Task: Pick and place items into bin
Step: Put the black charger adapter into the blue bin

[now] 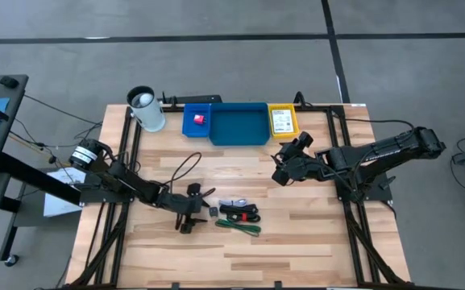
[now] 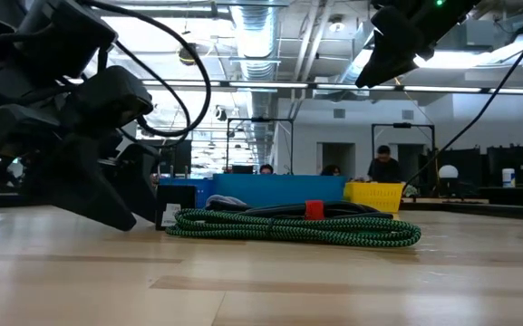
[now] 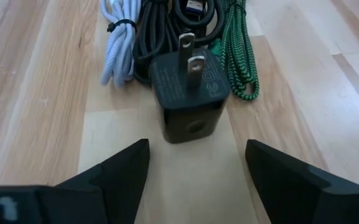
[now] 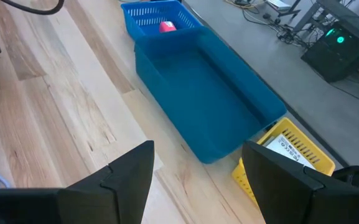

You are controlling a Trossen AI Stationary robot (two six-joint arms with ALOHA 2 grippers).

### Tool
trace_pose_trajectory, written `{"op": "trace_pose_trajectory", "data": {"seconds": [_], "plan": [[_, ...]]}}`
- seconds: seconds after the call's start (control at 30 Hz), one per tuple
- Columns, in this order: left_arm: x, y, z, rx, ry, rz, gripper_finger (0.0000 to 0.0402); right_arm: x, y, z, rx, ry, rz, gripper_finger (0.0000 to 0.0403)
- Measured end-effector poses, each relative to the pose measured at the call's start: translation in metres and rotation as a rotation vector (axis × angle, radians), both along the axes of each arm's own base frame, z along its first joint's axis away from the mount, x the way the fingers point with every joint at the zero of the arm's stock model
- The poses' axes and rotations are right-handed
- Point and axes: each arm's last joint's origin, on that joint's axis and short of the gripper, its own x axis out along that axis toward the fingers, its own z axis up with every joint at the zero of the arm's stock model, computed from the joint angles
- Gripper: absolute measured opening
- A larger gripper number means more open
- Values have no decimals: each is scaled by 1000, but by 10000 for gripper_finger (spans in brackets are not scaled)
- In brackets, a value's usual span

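Note:
My left gripper (image 3: 195, 171) (image 1: 196, 208) is open and low over the table. Its fingers stand just short of a black plug block (image 3: 188, 93) (image 1: 213, 211), which lies on its side with two prongs up. Behind the block lie a white cable (image 3: 118, 43), a black cable bundle (image 1: 240, 213) with a red piece (image 2: 314, 209), and a green braided cable (image 3: 238, 59) (image 2: 297, 228). My right gripper (image 4: 198, 168) (image 1: 280, 167) is open and raised near the blue bin (image 4: 207, 93) (image 1: 238, 126). A pink-red cube (image 4: 167, 26) sits in the small blue basket (image 1: 197, 121). A white card (image 1: 282, 121) lies in the yellow basket (image 4: 291, 149).
A white cylindrical cup (image 1: 146, 109) stands at the far left corner of the wooden table (image 1: 296, 242). The three containers line the far edge. A thin black wire (image 1: 185, 165) loops over the table by the left arm. People (image 2: 383, 165) show in the room beyond.

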Motion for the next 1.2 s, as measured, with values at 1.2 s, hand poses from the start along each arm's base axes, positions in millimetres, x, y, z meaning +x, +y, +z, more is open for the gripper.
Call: {"op": "trace_pose_trajectory", "data": {"seconds": [1.2], "plan": [[19, 6, 10, 39, -12, -8, 263, 0, 0, 0, 1, 0, 0, 240]]}}
